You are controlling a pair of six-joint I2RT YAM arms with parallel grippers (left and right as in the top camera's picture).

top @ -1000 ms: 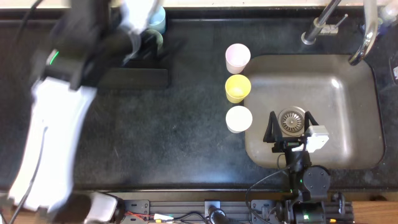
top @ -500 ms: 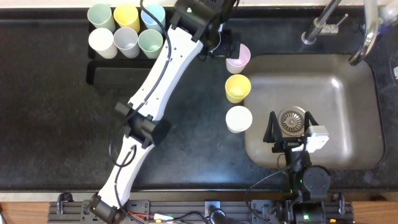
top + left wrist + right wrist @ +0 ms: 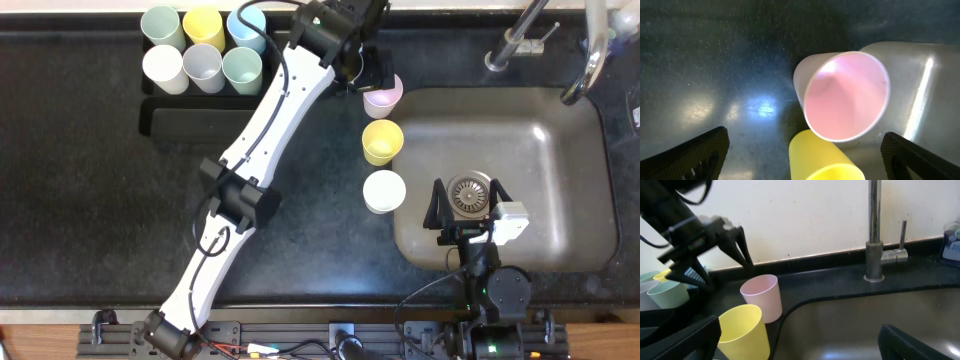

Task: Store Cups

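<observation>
At the far left of the black counter [image 3: 90, 200] the rack [image 3: 205, 122], a dark tray, lies against the back wall; the stored cups [image 3: 203, 65] stand upright in it in two rows of three (pale green, yellow and blue behind; white, grey-white and green in front), packed close together. The left arm [image 3: 260, 130] stretches from its base at the lower left diagonally across the counter, past the rack's right end; the left gripper [image 3: 804, 136] hangs near the pink cup [image 3: 382, 92], its fingers spread wide, both still above the cup and a little to its left, pinching nothing. The pink cup stands mouth up on the counter at the back left corner of the sink [image 3: 560, 150]; just in front of it, toward the robot, stands the yellow cup [image 3: 382, 142], then the white cup [image 3: 384, 191]; the three form a short line along the sink's left rim, close together. In the left wrist view the pink rim overlaps the yellow cup's side, so contact between them cannot be judged. The steel sink takes up the right side; the right gripper [image 3: 467, 190] hangs over its basin, fingers parted and holding nothing. The tap [image 3: 515, 40] rises from the counter behind the sink.
</observation>
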